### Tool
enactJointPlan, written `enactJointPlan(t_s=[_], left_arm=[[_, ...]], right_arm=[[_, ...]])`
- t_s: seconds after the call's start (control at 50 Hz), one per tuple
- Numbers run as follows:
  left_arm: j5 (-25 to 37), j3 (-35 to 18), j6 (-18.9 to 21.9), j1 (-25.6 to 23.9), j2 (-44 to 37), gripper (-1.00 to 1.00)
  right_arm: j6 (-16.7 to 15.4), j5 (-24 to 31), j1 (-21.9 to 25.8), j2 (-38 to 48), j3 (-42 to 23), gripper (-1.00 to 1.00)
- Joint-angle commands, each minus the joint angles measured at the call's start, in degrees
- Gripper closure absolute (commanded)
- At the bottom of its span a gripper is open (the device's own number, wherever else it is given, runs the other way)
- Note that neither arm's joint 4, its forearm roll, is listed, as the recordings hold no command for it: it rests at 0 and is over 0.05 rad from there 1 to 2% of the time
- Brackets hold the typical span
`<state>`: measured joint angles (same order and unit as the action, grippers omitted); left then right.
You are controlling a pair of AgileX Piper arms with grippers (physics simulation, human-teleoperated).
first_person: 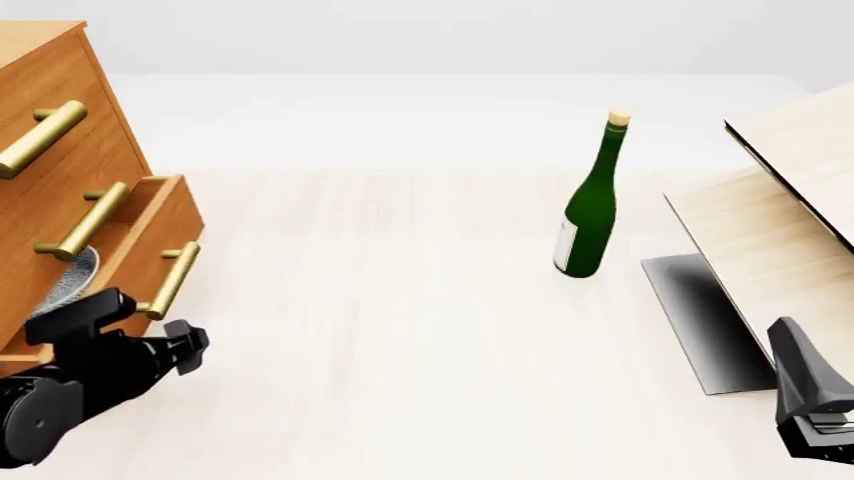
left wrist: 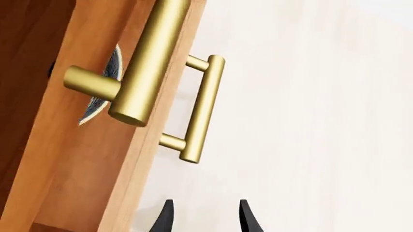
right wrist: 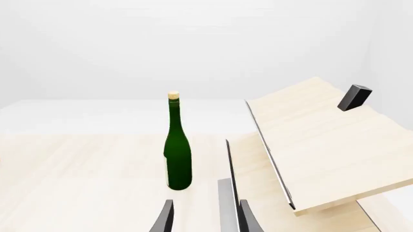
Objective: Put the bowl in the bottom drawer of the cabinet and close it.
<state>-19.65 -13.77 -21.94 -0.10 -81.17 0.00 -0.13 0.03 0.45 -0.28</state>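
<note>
The bowl (first_person: pixel 64 282) sits inside the bottom drawer (first_person: pixel 150 240), which is pulled out from the cabinet (first_person: pixel 54 120); only its speckled rim shows behind the drawer front. The left gripper (left wrist: pixel 205 217) hangs just in front of that drawer's brass handle (first_person: pixel 171 281), its fingers parted and holding nothing. The right gripper (right wrist: pixel 205 217) waits well apart at the table's right side, fingers also parted and empty, facing the green bottle (first_person: pixel 589 205) and the pale wood board (first_person: pixel 787 200)

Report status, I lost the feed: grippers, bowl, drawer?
Left gripper open, empty, near the bottom drawer. Right gripper open, idle. Bowl inside drawer, drawer not yet shut. Nothing blocking its front.
</note>
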Motion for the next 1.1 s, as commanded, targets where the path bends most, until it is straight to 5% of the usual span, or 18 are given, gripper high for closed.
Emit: enactJointPlan(t_s=[0.02,0.44,1.1], left_arm=[[0.30,0.49,1.44,4.75,1.94,-1.00],[0.32,0.41,4.81,10.72,3.82,-1.00],[-0.25,-1.28,3.17,22.63,6.13,-1.00]], right_arm=[[0.00,0.02,0.00,-0.05,0.03,-1.00],[0.01,0.02,-0.01,-0.05,0.03,-1.00],[0.00,0.02,0.00,-0.05,0.03,-1.00]])
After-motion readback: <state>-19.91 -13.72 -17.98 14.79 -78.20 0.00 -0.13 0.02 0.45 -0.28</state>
